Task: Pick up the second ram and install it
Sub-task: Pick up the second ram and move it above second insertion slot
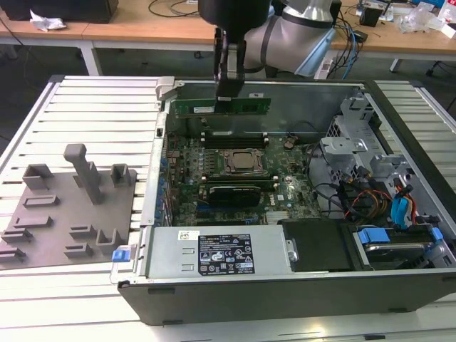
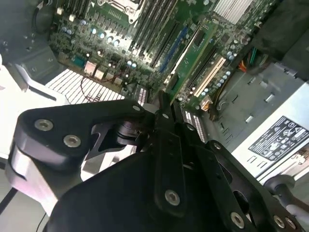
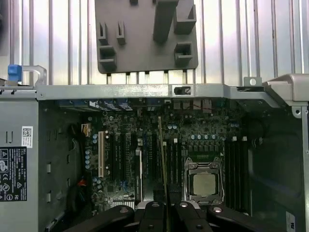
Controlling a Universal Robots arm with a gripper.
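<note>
One ram stick [image 1: 249, 105] is clamped in the pincer [image 1: 229, 98], which is closed on the stick's upper long edge near its middle. The stick hangs level and edge-down over the open computer case [image 1: 285, 285]. In the exterior view it sits at 12 o'clock from the processor socket [image 1: 242, 162], above the motherboard [image 1: 285, 196] and not seated. The long memory slots [image 1: 235, 134] lie just below it, between stick and socket. In the first wrist view the stick [image 3: 162, 159] appears edge-on, running from the pincer [image 3: 166, 209] beside the socket [image 3: 204, 183]. The grey holder block [image 1: 64, 214] rests outside the case at 9 o'clock.

To do this step well:

1. Align the stick's long axis parallel with the chosen slot.
2. Confirm that the contact edge is centred over the slot, using the edge-on wrist view.
3. Lower it vertically without tilt.
4. Apply even pressure. An angled entry would likely bind or stress the board.
</note>
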